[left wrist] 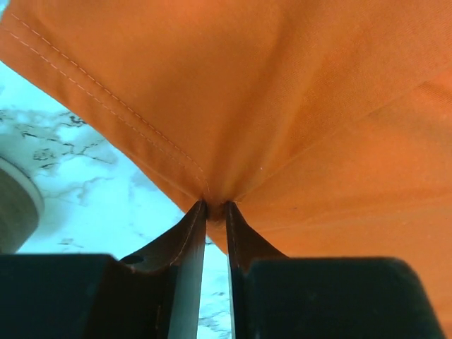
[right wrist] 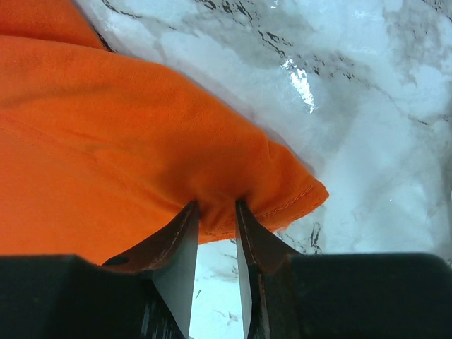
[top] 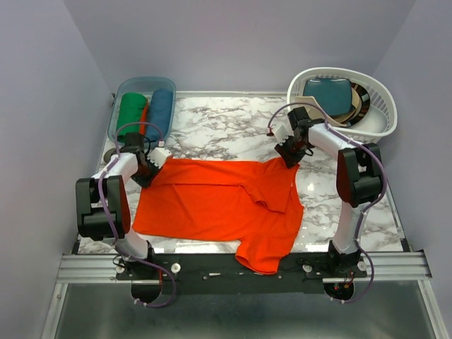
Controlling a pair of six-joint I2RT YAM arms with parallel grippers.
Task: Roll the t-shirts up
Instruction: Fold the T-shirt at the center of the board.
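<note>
A bright orange-red t-shirt (top: 219, 201) lies partly folded on the marble table, one sleeve hanging toward the near edge. My left gripper (top: 151, 161) sits at its far left corner. In the left wrist view the jaws of the left gripper (left wrist: 216, 207) are shut on a pinch of the hemmed fabric (left wrist: 296, 106). My right gripper (top: 289, 155) is at the far right corner. There the right gripper (right wrist: 217, 206) is still part open over a stitched edge of the t-shirt (right wrist: 106, 141), which lies on the table.
A clear blue bin (top: 119, 99) at the back left holds rolled t-shirts, one green (top: 131, 107) and one blue (top: 161, 106). A white laundry basket (top: 381, 106) with folded clothes stands at the back right. A grey round object (left wrist: 14, 208) lies left of the left gripper.
</note>
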